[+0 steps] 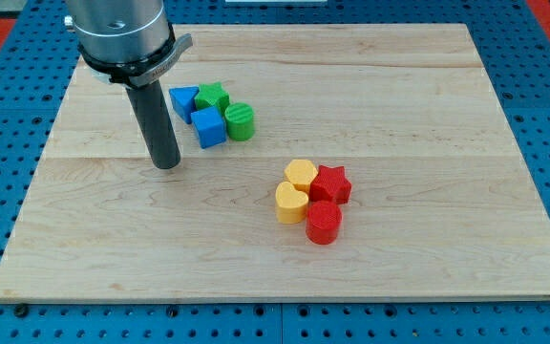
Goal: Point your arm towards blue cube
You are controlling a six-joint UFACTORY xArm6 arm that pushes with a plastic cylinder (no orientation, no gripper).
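The blue cube lies on the wooden board at the view's upper left of centre. It is in a cluster with a blue triangular block, a green star and a green cylinder. My tip rests on the board to the left of and slightly below the blue cube, a short gap apart from it.
A second cluster sits right of centre: a yellow hexagon, a yellow heart, a red star and a red cylinder. A blue perforated surface surrounds the board.
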